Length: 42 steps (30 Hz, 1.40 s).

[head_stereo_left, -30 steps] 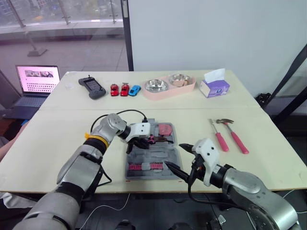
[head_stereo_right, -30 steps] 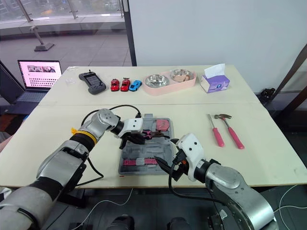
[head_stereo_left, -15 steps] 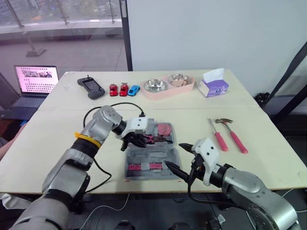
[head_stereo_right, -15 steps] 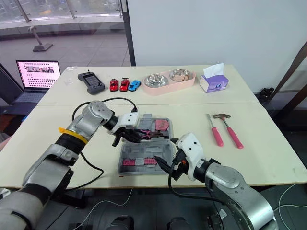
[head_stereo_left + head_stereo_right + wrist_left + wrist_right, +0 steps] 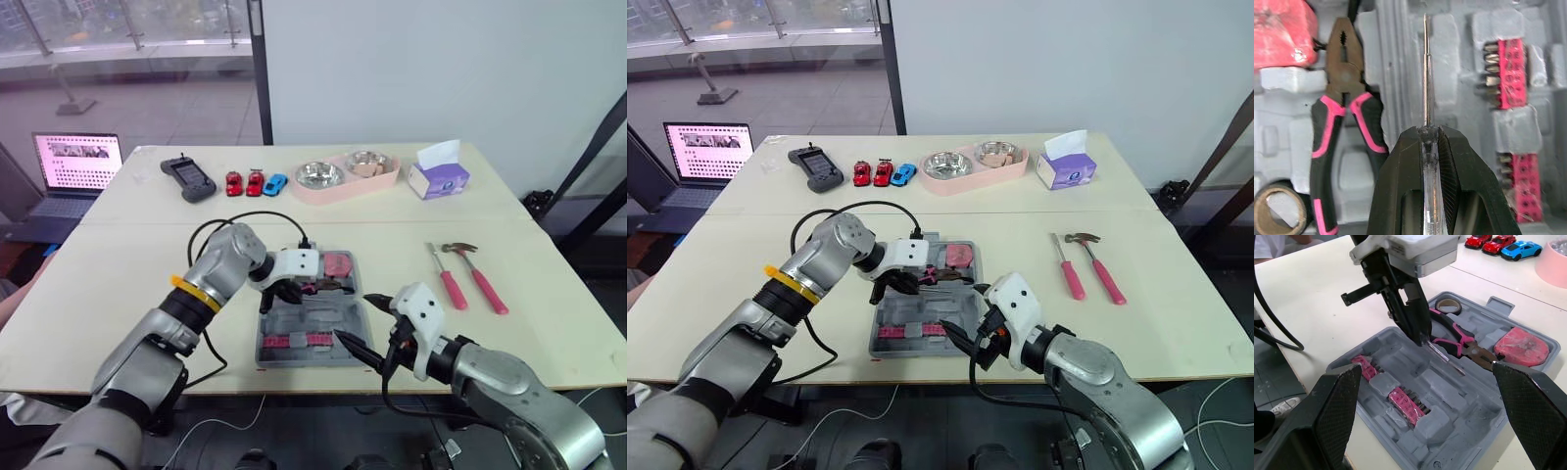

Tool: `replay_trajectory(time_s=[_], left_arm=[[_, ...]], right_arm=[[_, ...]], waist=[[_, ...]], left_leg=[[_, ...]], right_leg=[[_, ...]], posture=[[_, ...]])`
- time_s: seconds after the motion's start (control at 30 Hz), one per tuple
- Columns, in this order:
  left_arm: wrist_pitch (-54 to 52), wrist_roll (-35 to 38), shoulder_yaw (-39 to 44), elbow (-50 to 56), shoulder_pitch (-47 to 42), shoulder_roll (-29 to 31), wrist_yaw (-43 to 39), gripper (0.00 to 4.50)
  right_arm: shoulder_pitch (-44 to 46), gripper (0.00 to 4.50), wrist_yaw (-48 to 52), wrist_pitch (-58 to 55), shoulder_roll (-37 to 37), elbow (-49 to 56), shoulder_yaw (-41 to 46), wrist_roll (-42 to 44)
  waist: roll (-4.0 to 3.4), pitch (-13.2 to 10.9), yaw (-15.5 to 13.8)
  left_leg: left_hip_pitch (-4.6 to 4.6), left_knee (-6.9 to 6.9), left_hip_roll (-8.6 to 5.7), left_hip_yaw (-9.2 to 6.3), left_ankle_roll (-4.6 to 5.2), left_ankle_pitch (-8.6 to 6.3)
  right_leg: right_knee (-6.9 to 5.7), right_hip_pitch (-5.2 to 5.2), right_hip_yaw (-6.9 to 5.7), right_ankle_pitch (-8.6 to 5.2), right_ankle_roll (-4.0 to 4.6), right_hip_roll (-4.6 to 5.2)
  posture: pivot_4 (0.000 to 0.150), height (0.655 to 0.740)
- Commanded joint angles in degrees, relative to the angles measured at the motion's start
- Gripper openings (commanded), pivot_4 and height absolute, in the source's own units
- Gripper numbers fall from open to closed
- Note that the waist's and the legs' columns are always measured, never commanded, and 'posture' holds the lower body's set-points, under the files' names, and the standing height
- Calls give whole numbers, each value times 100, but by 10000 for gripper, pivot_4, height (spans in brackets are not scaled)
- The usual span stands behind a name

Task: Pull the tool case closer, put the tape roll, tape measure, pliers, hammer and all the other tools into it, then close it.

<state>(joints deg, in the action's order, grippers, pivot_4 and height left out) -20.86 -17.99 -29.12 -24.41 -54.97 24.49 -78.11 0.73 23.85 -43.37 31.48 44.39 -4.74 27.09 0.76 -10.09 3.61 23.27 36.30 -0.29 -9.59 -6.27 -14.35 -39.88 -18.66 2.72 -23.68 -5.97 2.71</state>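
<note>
Far left, off the table [image 5: 98, 284]: laptop [image 5: 76, 162], open. Far edge of table: black handset [image 5: 188, 178], then three toy cars [image 5: 254, 183]. Near side, my left gripper [image 5: 1428, 129] hangs over the left half of the case [image 5: 323, 311], fingers clenched on the clear handle of a screwdriver [image 5: 1426, 73]. Its thin metal shaft points out past the fingertips, low over the grey tray; I cannot tell whether the tip touches. The case lies open at the middle of the table's near edge. In it: tape roll [image 5: 1283, 195] at the far left corner, pliers [image 5: 1343, 68] just right of the roll, red tape measure [image 5: 1520, 346] at the far right corner, pink bit racks [image 5: 1511, 73] along the near side. Beyond the case: pink tray with two bowls [image 5: 343, 174]. My right gripper [image 5: 351, 313] sits at the case's near right corner, fingers spread wide, grasping nothing. Far right: tissue box [image 5: 438, 176]. On the table right of the case, well apart from it, a pink-handled tool [image 5: 449, 284] and the hammer [image 5: 485, 284] lie side by side.
</note>
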Motion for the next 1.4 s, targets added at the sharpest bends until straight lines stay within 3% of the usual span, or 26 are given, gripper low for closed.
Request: replay_trajectory(time_s=[0.03, 1.4], left_arm=[[-77, -149, -157, 0, -179, -7, 78, 141], [5, -649, -717, -456, -329, -377, 284, 141]], right_arm=[[-13, 45000, -32, 92, -70, 146, 5, -18], [128, 45000, -81, -69, 12, 273, -19, 25]], waist=[[0, 0, -1], [0, 0, -36]], left_leg=[[0, 0, 0, 0, 0, 0], [0, 1, 0, 1, 1, 0]], right_leg=[[0, 0, 0, 0, 0, 0], [1, 0, 0, 0, 0, 1]], posture=[[1500, 7400], [1500, 7400]])
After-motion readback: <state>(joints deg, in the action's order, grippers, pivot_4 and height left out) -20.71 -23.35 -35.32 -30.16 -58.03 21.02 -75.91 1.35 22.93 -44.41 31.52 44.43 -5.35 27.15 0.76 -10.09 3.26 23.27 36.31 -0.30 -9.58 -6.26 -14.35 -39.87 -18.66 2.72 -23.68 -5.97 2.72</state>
